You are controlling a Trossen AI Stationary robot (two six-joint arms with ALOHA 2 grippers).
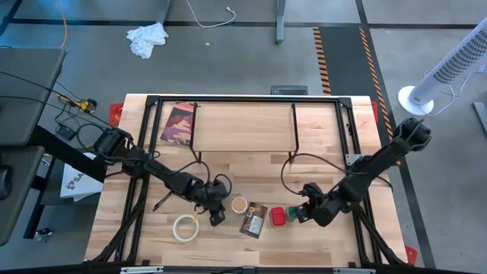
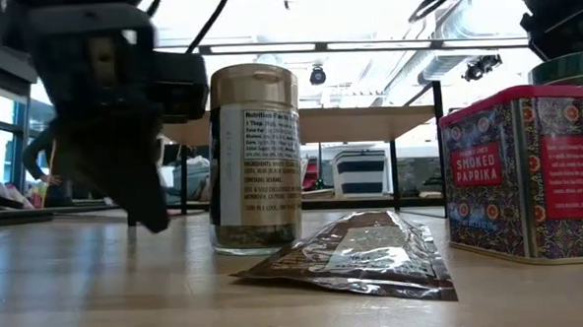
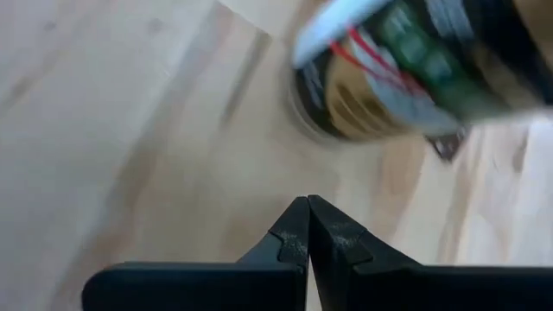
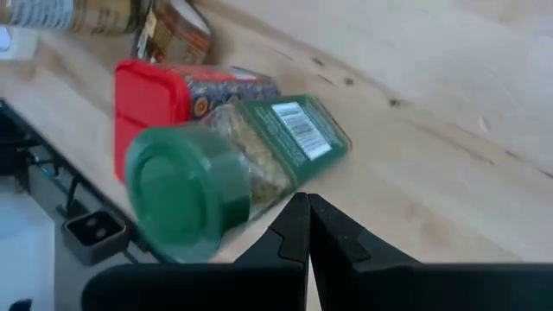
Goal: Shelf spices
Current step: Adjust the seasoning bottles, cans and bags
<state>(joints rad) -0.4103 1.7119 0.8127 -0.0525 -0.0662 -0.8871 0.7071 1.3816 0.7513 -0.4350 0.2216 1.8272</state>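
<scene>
Both sets of fingers are pinched fully together and nothing is held in either. The left gripper [image 1: 215,215] is moving low over the table's near side, just beside the round glass jar with the tan lid [image 1: 239,204], which stands upright (in the left wrist view its closed fingertips [image 3: 308,226] point at bare wood short of that jar [image 3: 380,78]). The right gripper [image 1: 307,213] is down close to the green-lidded glass jar of dried herbs [image 4: 229,173]; whether it's touching can't be told.

Moving outward: the red square paprika tin [image 1: 278,217] sits right against the green-lidded jar, and the flat brownish foil packet [image 1: 254,221] lies flat between the tin and the tan-lidded jar. So all four spices are bunched along the near edge of the light wooden table [image 1: 327,251].

The long low rack with the pale board top on thin black wire legs [image 1: 243,125] is well apart from them, toward the far side, and no spice can be seen on it. A bigger dark maroon flat packet [image 1: 178,124] lies by its left end, and a white tape roll [image 1: 185,228] sits near the left gripper; neither counts.

Judged from this, nothing's been shelved yet. Four pick-ups and four placements are left, so basically the whole job.
</scene>
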